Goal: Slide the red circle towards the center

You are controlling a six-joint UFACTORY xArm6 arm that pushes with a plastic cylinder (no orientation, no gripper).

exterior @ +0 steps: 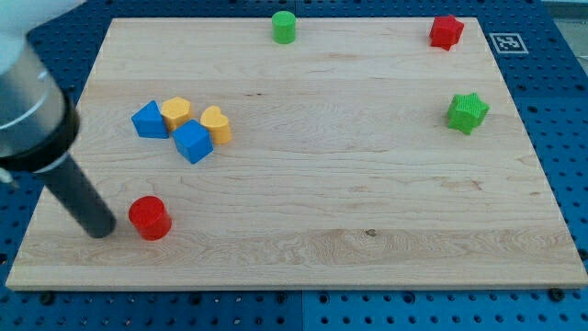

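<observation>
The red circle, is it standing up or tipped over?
Standing up: the red circle shows its flat round top, beside my tip.

Backdrop is pretty simple: a pale wooden board with visible grain and a small dark knot, sitting on a blue pegboard surface full of evenly spaced holes. A black-and-white marker tag sits at the view's top right. Lighting is even and soft, no harsh shadows.
</observation>
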